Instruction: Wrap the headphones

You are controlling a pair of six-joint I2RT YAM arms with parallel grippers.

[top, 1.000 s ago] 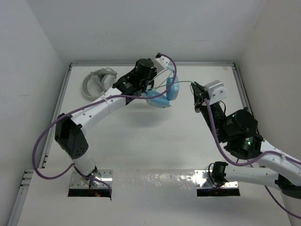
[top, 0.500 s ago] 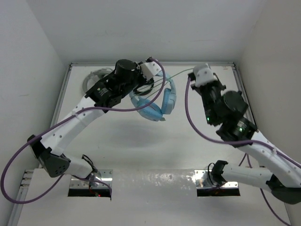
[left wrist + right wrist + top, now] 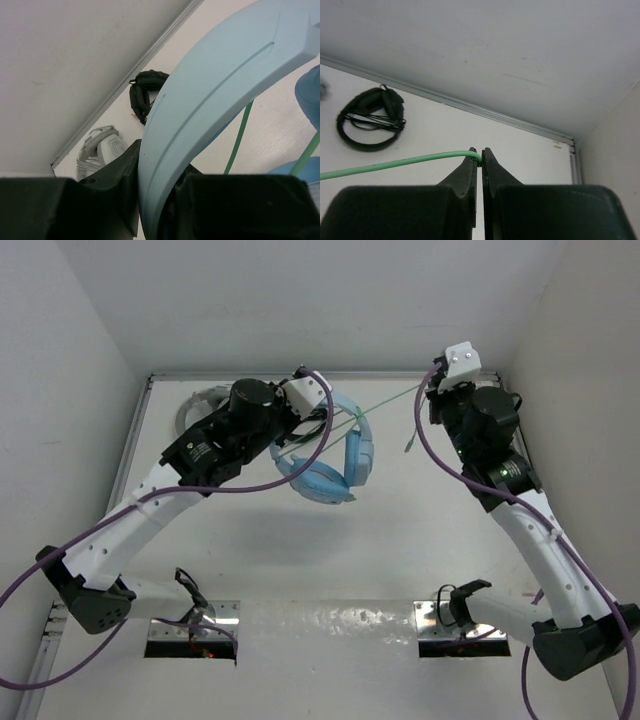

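From above, the left tool (image 3: 312,425) is holding the headphones (image 3: 340,455) over the far tabletop (image 3: 400,530), while the right tool (image 3: 433,392) is keeping the cable (image 3: 390,402) taut, with the plug end hanging loose. The left wrist is showing the headband (image 3: 210,100) clamped. The right wrist is showing only the fingertips pinching the cable, so it could be slipping out.

Light blue headphones (image 3: 360,455) (cable (image 3: 395,163) green); another pair (image 3: 145,95) is black.

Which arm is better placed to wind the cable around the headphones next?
Probably the right arm: the right gripper pinches the green cable, taut from the headphones, while the left gripper only clamps the headband.
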